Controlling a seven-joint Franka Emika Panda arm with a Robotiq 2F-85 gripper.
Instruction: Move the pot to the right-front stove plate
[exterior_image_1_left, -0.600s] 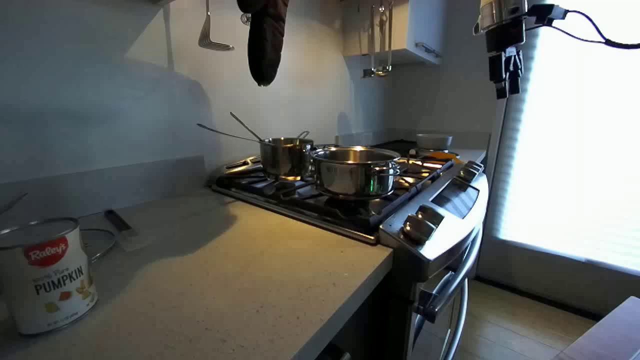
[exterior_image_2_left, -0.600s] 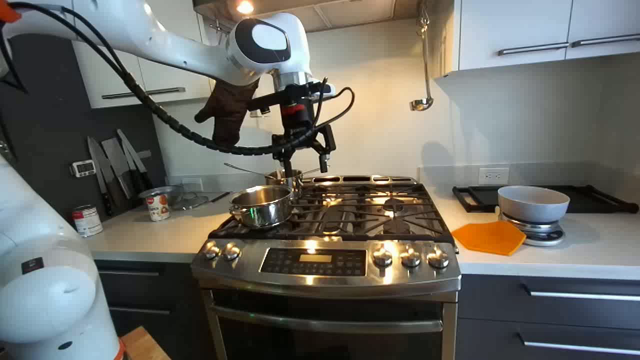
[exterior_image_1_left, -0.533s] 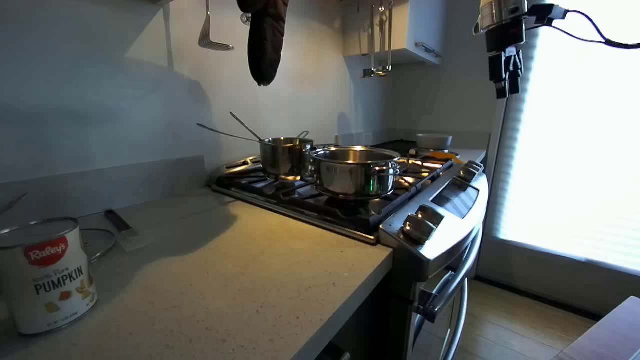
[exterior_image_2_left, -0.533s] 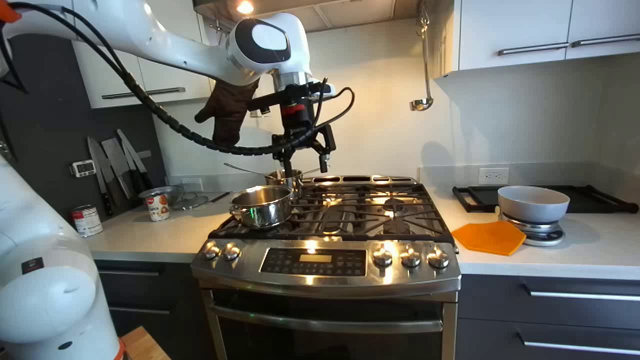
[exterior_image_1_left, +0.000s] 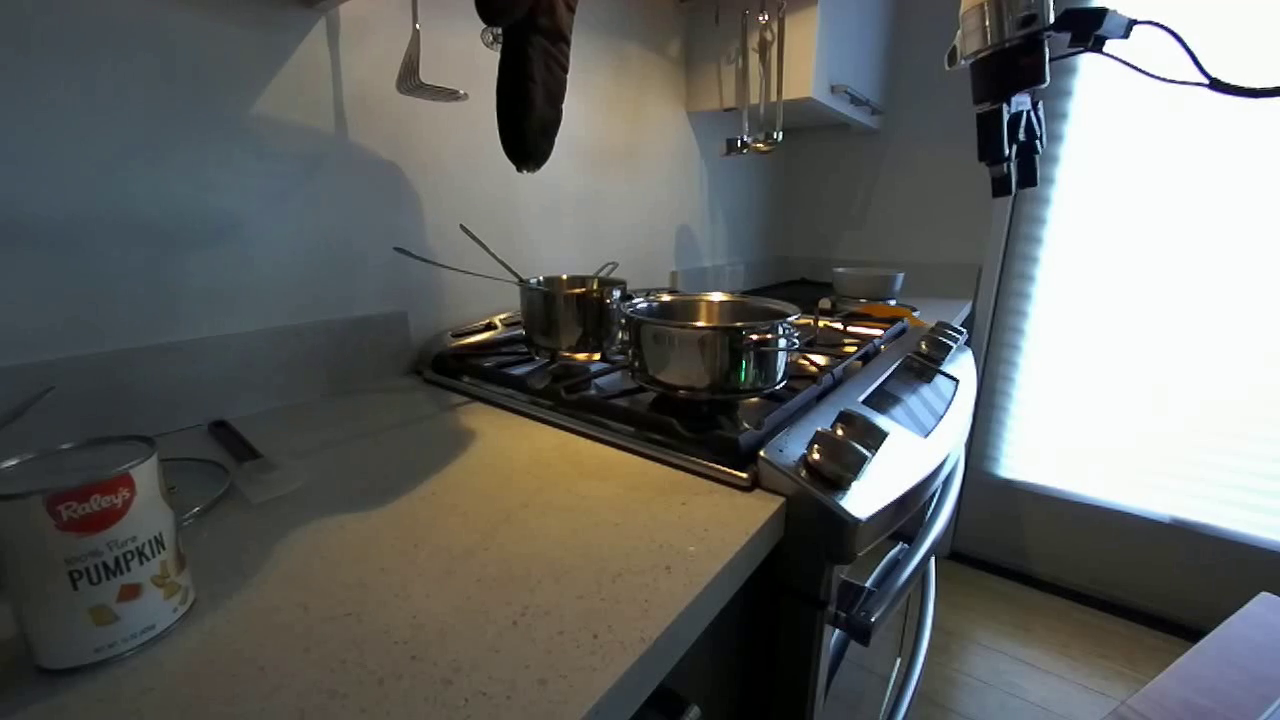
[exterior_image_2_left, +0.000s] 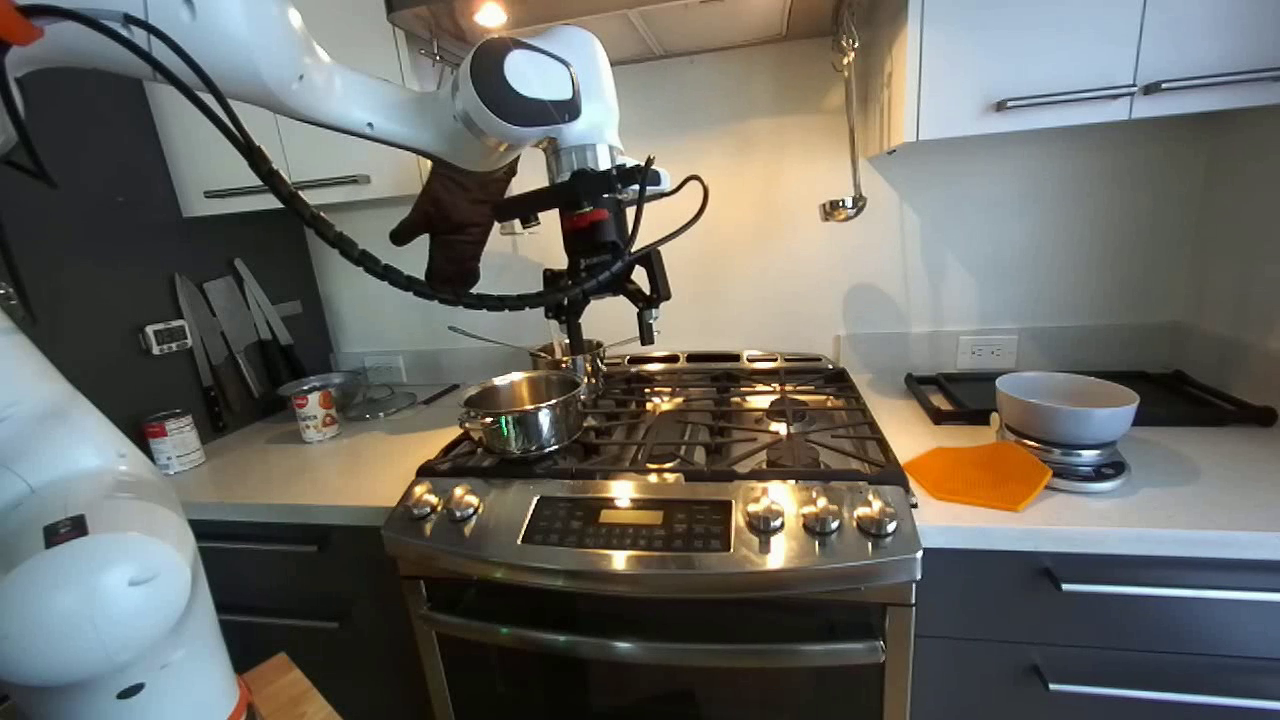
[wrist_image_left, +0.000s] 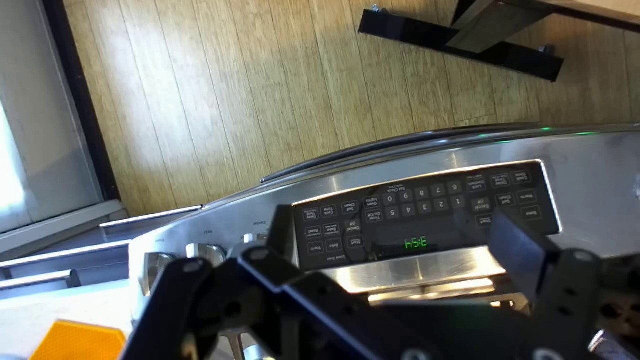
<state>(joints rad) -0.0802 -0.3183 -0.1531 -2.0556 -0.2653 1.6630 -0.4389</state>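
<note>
The pot (exterior_image_2_left: 524, 425), wide and shiny steel with small side handles, sits upright on the left-front burner of the gas stove. It also shows in an exterior view (exterior_image_1_left: 705, 355); I cannot make it out in the wrist view. The right-front stove plate (exterior_image_2_left: 793, 453) is bare, with black grates over it. My gripper (exterior_image_2_left: 611, 340) points down with its fingers spread and nothing between them. It is above the stove, higher than the pot and apart from it. It also shows high up in an exterior view (exterior_image_1_left: 1015, 182) and in the wrist view (wrist_image_left: 395, 230), over the control panel (wrist_image_left: 425, 215).
A smaller steel pot (exterior_image_1_left: 575, 318) with long utensils or handles stands behind the pot, close to it. A dark oven mitt (exterior_image_2_left: 460, 230) hangs near the arm. A pumpkin can (exterior_image_1_left: 110, 560) is on the counter. A bowl (exterior_image_2_left: 1066, 410) on a scale and an orange mat (exterior_image_2_left: 975, 475) lie right.
</note>
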